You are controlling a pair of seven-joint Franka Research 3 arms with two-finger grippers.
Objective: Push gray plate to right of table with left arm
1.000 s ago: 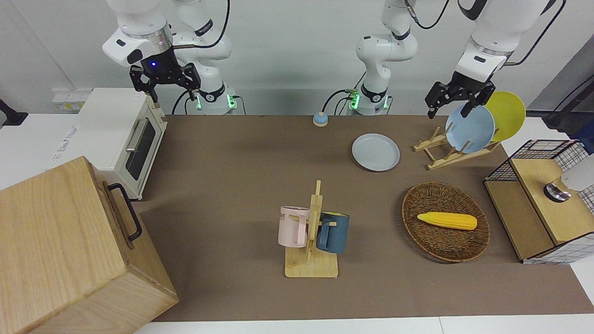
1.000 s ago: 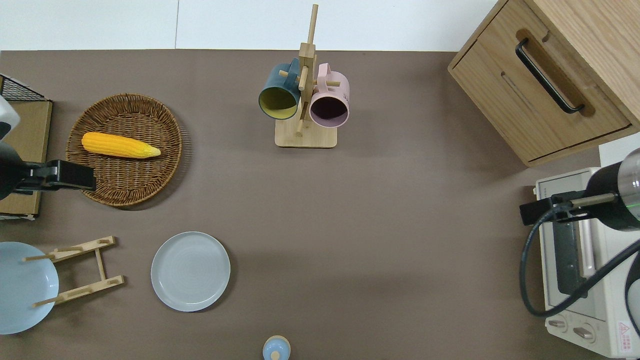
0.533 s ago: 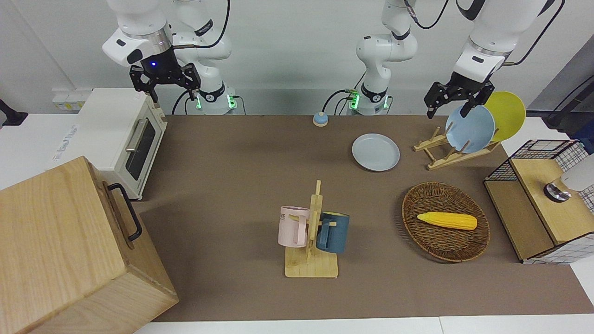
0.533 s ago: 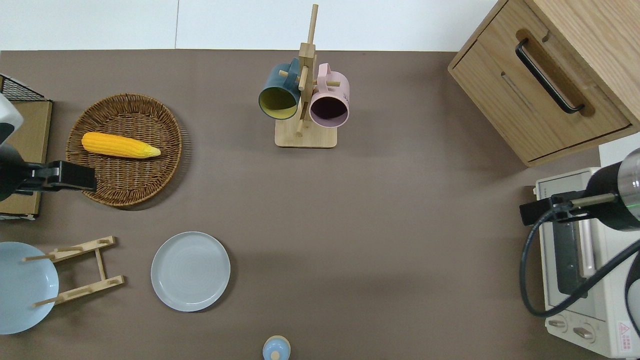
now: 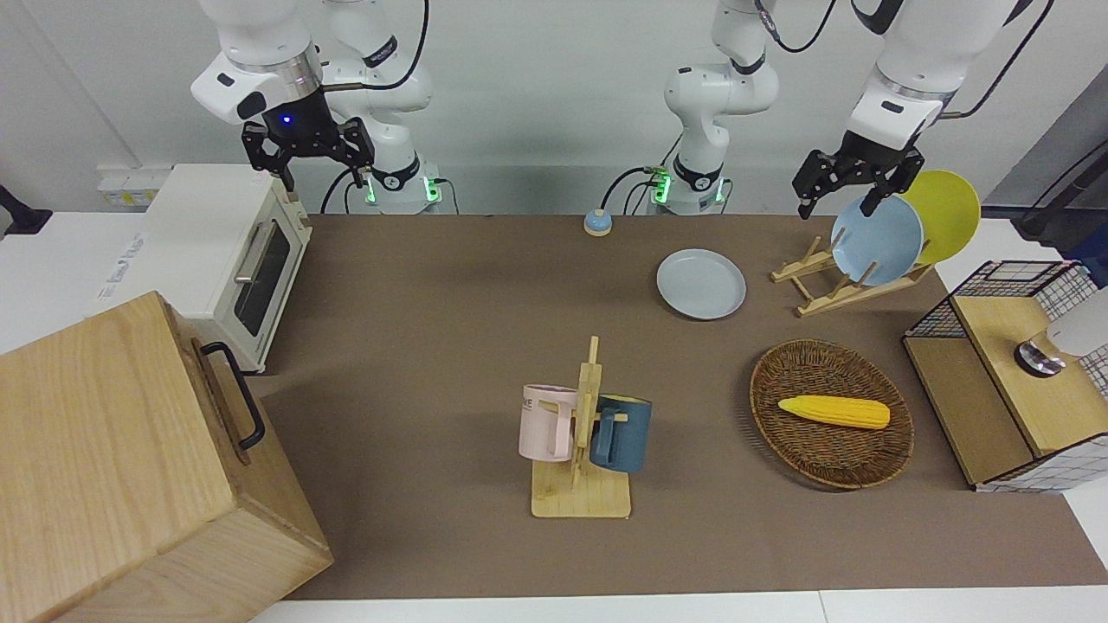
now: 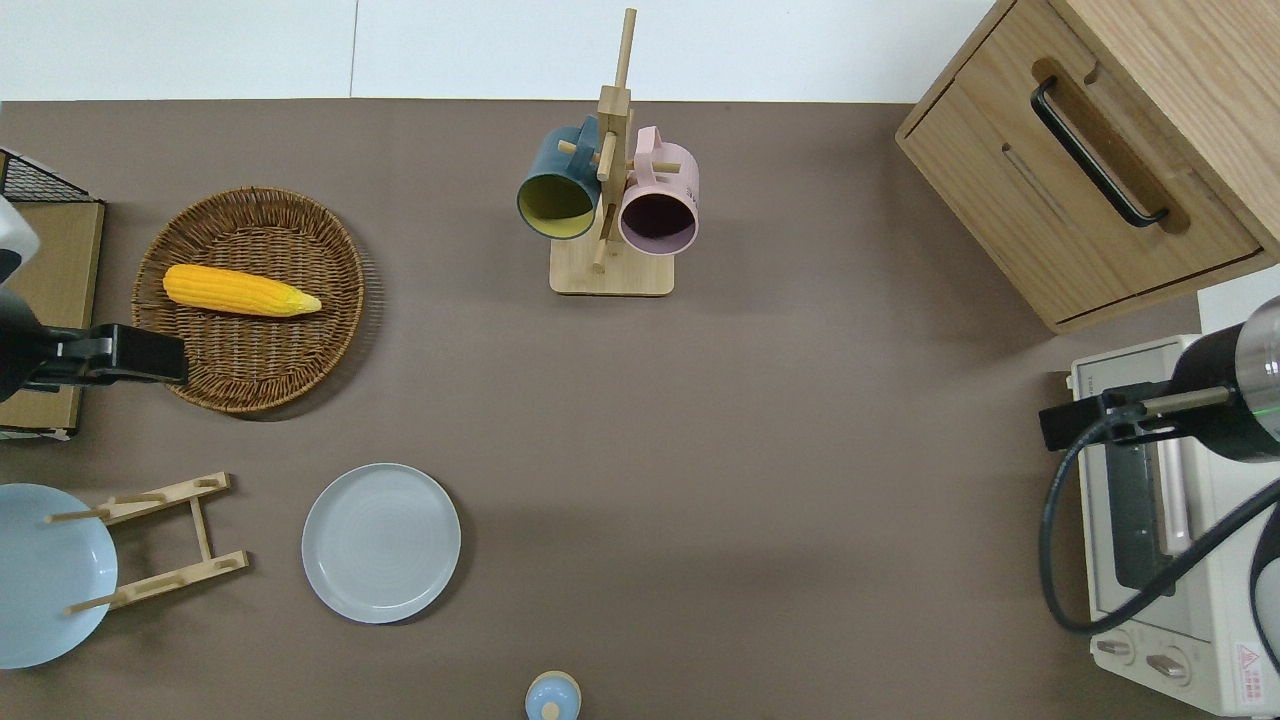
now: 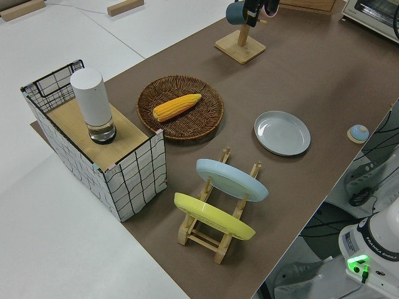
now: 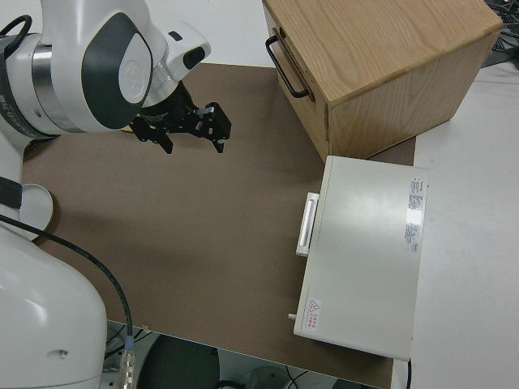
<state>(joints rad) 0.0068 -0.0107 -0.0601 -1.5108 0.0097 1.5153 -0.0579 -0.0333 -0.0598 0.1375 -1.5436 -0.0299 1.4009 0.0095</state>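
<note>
a: item one, the gray plate (image 6: 381,542)?

b: lay flat on the table (image 6: 760,480), toward the left arm's end; nothing on it, nothing touching it; the wooden dish rack (image 6: 160,540) just beside it, a sky-blue plate (image 5: 876,240) and a yellow plate (image 5: 950,214) propped on edge in that rack.

a: the left gripper (image 5: 847,184)?

b: up in the air, fingers spread apart, holding nothing; overhead it showed at the edge of the wicker basket (image 6: 330,330), well apart from the gray plate.

a: basket contents?

b: one corn cob (image 6: 240,290), lying lengthwise; basket farther from the robots than the gray plate; a wire-sided crate (image 5: 1008,372) at the table's end, a white cylinder (image 7: 92,104) standing on its wooden shelf.

a: toward the right arm's end of the table?

b: bare brown surface beside the plate; a small blue bell (image 6: 552,696) near the robots' edge; a mug rack (image 6: 610,200) farther from the robots, a navy mug (image 5: 621,433) and a pink mug (image 5: 546,422) hung on it; then a white toaster oven (image 5: 221,260) and a wooden cabinet (image 5: 130,467) at that end.

a: the right gripper (image 5: 305,164)?

b: parked; fingers apart, empty.
</note>
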